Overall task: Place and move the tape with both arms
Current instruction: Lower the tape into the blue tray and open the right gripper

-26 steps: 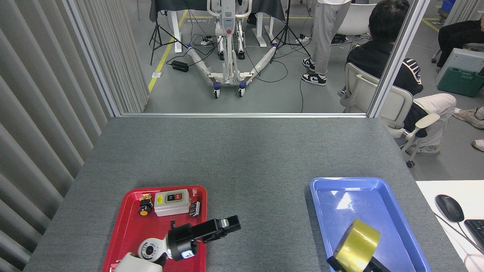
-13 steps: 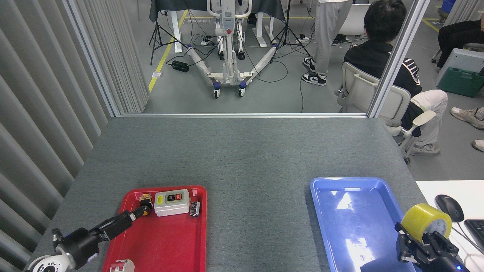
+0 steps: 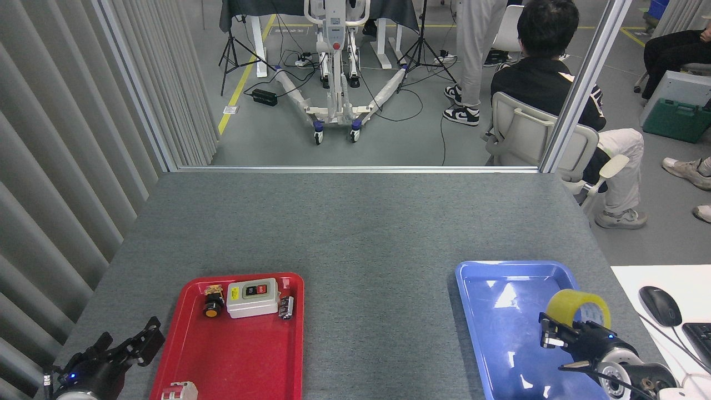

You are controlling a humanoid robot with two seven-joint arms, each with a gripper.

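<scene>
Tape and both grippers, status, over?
Right gripper shut on tape, over blue tray right side. Left gripper open, empty, left of red tray. Nothing in the way.

Far beyond the gripper (image 3: 561, 333), past the grey table (image 3: 355, 222): grey floor (image 3: 389, 139) with a yellow line (image 3: 236, 94) and black cables. White wheeled stand (image 3: 333, 105) straight ahead. 2 black tripods (image 3: 422, 44), one on each side of it. Up and just right of the gripper, a person (image 3: 550, 83) sitting in a pale chair (image 3: 533, 139). Far off to the left, grey ribbed wall (image 3: 61, 139). Right, a green box (image 3: 677, 119).
</scene>
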